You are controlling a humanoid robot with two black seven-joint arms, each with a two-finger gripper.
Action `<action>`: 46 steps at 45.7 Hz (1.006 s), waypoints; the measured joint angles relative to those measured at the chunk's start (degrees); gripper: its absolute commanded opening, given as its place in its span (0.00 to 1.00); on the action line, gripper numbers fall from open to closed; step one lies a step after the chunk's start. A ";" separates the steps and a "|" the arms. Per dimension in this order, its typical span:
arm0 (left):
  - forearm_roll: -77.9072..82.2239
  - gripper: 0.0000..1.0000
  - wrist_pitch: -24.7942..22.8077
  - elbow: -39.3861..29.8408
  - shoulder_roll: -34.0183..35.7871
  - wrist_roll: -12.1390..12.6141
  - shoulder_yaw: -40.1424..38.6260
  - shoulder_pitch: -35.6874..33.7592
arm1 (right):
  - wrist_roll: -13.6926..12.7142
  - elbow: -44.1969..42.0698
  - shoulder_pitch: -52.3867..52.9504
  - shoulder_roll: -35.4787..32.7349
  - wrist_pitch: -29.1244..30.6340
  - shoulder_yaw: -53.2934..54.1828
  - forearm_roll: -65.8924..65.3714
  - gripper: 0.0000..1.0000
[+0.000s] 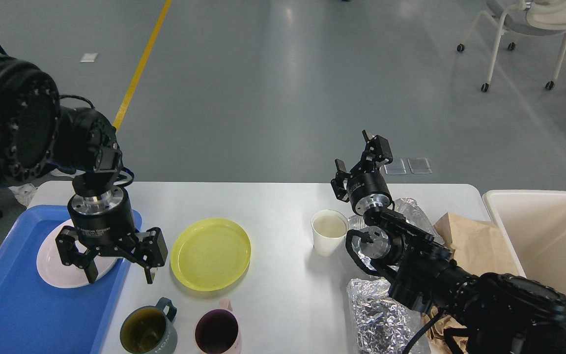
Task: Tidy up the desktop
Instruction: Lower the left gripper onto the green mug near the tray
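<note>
Lying on the matte white desktop (273,206): round yellow plate (211,253), crinkled foil (379,314).

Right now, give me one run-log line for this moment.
left tool: open, above white plate in blue tray | right tool: open, raised, empty | yellow plate, paper cup, two mugs on desktop

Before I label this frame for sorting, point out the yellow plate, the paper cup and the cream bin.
yellow plate (211,253), head view, centre of its inner face.
paper cup (326,243), head view, its outer wall.
cream bin (543,194), head view, its far rim.
</note>
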 measured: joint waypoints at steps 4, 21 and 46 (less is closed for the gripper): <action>-0.04 0.97 0.17 -1.43 -0.57 2.05 -1.62 0.48 | 0.00 0.00 0.00 0.00 0.00 0.00 0.00 1.00; -0.54 0.91 17.69 -8.34 -0.34 15.76 -5.04 8.01 | 0.00 -0.04 0.00 0.00 0.00 -0.02 0.00 1.00; -0.78 0.72 32.40 -9.14 -0.26 17.79 -8.59 13.64 | 0.00 -0.01 0.08 0.01 0.00 0.00 0.00 1.00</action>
